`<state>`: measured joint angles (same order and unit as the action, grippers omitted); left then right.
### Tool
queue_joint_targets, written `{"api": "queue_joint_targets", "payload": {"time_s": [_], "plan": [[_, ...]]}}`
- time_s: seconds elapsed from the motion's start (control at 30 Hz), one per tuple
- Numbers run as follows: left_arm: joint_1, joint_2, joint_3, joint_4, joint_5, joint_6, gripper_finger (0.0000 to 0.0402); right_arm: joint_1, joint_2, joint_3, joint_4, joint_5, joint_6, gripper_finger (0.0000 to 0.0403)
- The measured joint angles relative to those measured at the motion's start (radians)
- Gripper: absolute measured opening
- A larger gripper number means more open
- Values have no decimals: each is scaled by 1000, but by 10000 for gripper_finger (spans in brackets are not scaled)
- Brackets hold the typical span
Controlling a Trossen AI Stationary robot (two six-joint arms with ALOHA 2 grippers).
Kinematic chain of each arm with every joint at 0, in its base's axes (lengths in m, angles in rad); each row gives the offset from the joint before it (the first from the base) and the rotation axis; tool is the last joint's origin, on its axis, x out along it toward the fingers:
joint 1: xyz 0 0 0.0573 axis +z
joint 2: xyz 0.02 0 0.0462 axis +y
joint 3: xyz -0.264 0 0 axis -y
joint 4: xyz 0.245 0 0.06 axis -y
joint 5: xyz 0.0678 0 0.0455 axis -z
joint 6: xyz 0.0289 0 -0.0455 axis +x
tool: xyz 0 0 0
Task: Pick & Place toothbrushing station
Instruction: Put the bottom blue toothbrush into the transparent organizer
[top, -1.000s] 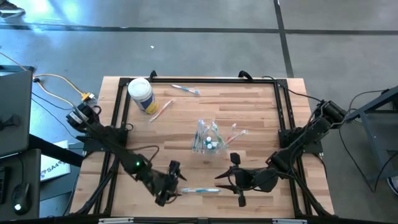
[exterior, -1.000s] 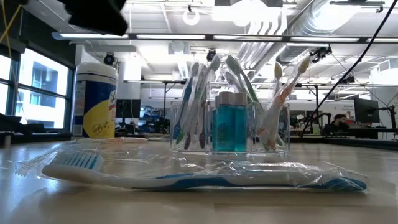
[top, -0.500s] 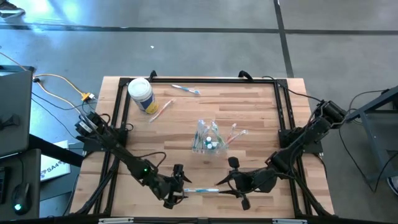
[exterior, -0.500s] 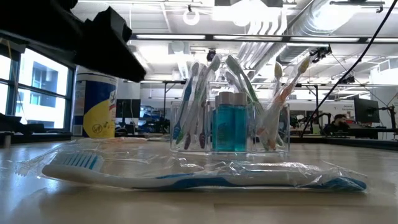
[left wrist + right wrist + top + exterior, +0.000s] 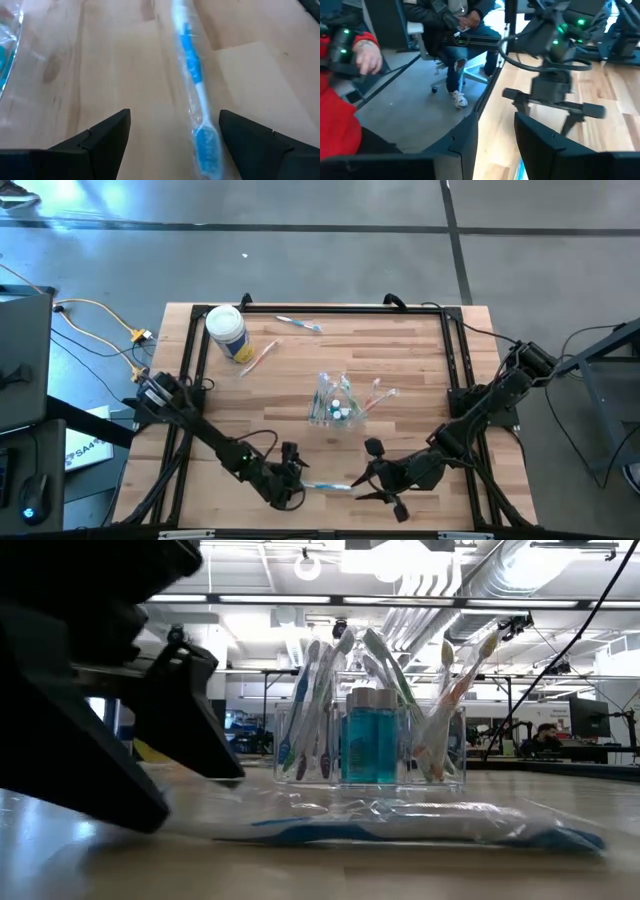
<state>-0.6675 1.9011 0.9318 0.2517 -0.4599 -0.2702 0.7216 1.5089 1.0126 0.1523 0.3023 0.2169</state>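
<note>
While the clear cup (image 5: 334, 402) of toothbrushes stands mid-counter (image 5: 400, 350), a wrapped blue toothbrush (image 5: 327, 486) lies flat at six o'clock from it, near the front edge. The left gripper (image 5: 293, 485) sits low at the brush's nine-o'clock end — fingers (image 5: 95, 142) spread wide, the bristle head between them. The right gripper (image 5: 372, 485) is at the three-o'clock end, fingers (image 5: 465, 140) narrow; whether they hold the handle I cannot tell. A canister (image 5: 228, 331) stands at the cup's ten o'clock.
</note>
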Motion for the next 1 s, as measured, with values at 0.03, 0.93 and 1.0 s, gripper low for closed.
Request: {"api": "queue_joint_targets", "payload": {"time_s": [0.03,0.93,1.0], "plan": [[3,5,0,2,1,-7,303,0,0,0,0,-8,0,120],[0,35,68,-101,82,-146,23,8,0,0,-71,-75,-3,120],[0,37,126,-220,86,-146,18,8,0,0,-83,-77,-3,120]]}}
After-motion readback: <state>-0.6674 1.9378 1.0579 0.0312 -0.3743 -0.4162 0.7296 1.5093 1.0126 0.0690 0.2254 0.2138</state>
